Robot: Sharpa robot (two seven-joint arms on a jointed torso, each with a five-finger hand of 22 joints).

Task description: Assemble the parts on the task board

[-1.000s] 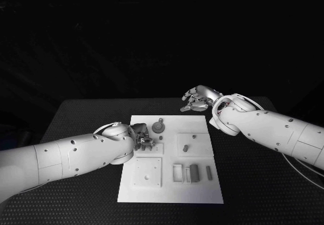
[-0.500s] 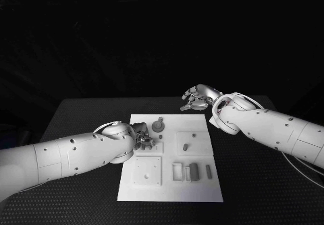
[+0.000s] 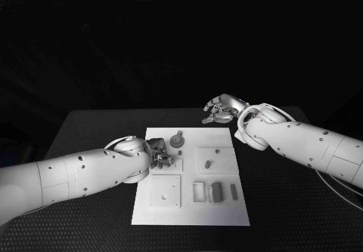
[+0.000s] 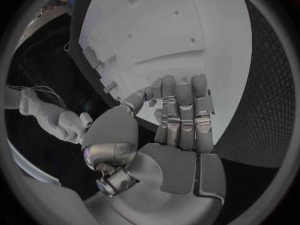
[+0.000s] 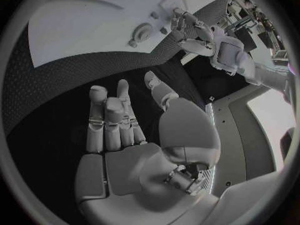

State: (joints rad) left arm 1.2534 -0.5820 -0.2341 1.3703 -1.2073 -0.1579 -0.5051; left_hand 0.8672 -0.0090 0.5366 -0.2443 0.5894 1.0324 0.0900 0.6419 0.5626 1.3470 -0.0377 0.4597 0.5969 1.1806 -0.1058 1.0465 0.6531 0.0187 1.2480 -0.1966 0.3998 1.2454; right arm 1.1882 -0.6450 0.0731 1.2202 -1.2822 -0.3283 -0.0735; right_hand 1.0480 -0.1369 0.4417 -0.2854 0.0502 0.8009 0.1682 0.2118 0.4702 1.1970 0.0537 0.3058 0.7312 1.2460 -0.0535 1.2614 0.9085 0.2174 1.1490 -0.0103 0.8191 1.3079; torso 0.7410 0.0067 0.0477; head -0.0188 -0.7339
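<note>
Left hand (image 3: pixel 157 154) seen at task board (image 3: pixel 227 215) left edge, fingers curled, most likely holding a part; round part (image 3: pixel 176 140) at 1 o'clock, near. Right hand (image 3: pixel 222 111) (fingers loosely curled, empty) held off board, farther.

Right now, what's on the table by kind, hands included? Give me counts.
Task board: 1
Round gear-like part: 1
Upright dark block parts: 2
Small pegs on the raised square: 2
Hands: left hand, right hand: 2
Total of these: 8
</note>
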